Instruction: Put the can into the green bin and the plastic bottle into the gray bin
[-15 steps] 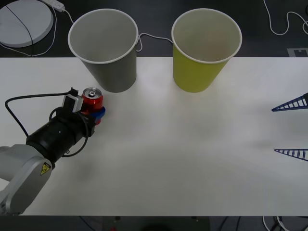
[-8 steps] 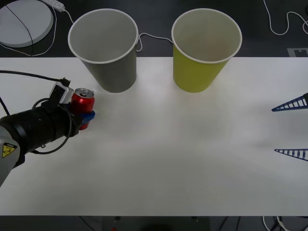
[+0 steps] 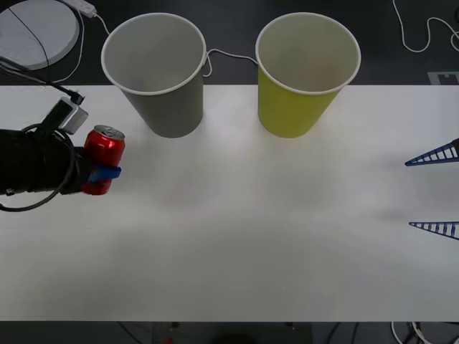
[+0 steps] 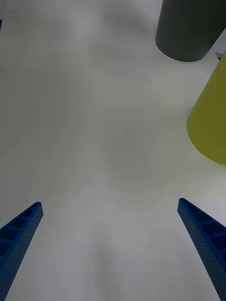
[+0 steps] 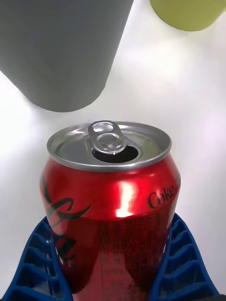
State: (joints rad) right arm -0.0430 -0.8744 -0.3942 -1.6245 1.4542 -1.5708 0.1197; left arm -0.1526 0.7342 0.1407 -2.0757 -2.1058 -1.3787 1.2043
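Note:
A small red can (image 3: 102, 159) with a silver top is held upright at the table's left side, my left gripper (image 3: 100, 174) shut on its lower body. In the left wrist view the can (image 5: 109, 202) sits between the blue fingers (image 5: 40, 263), its pull tab open. The gray bin (image 3: 156, 72) stands at the back, beyond and to the right of the can. The green bin (image 3: 305, 72) stands to the right of the gray one. My right gripper (image 3: 434, 192) is open at the table's right edge, nothing between its fingers. The plastic bottle is out of view.
A round white disc (image 3: 36, 32) and white cables lie on the dark floor behind the table. The white table (image 3: 251, 236) stretches bare between the two arms. In the right wrist view both bins, gray (image 4: 188, 28) and green (image 4: 212, 122), stand ahead.
My left gripper has carried the can up and to the left, away from the gray bin's base. The right arm has stayed put.

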